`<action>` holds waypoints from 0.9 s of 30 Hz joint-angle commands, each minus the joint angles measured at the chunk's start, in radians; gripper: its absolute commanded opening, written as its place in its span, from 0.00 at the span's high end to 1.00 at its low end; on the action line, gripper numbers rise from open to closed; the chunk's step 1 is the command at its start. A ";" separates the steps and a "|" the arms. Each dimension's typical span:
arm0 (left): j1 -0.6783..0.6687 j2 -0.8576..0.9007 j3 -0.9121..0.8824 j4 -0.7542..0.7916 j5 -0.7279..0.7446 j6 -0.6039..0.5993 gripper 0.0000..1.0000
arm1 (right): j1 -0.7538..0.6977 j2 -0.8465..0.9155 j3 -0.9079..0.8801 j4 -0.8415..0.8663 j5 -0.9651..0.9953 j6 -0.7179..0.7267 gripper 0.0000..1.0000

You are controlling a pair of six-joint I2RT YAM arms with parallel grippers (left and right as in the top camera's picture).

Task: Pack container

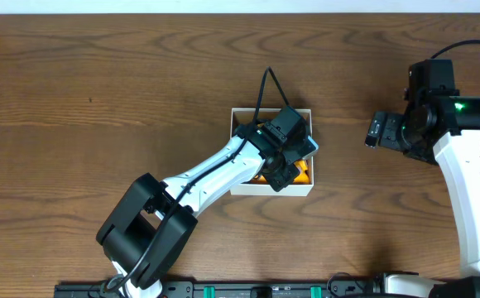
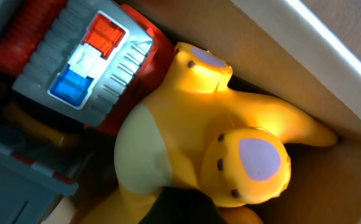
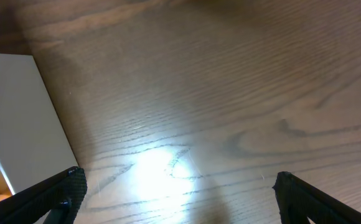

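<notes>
Left gripper [image 1: 283, 165] closed, down inside box [image 1: 298, 189] at yellow toy [image 2: 180, 137]; right gripper [image 3: 177, 183] wide open over table [image 3: 230, 93] beside box

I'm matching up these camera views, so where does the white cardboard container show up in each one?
Overhead: container mid-picture, largely under the left arm.
Left wrist: only its brown inner wall and white rim, upper right.
Right wrist: its white outer wall at the left edge.
Shared landmark: the yellow toy inside it, also seen overhead.
</notes>
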 commanded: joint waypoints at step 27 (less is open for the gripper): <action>-0.010 -0.234 -0.015 0.006 -0.092 -0.018 0.92 | -0.006 0.003 -0.005 0.002 0.010 -0.014 0.01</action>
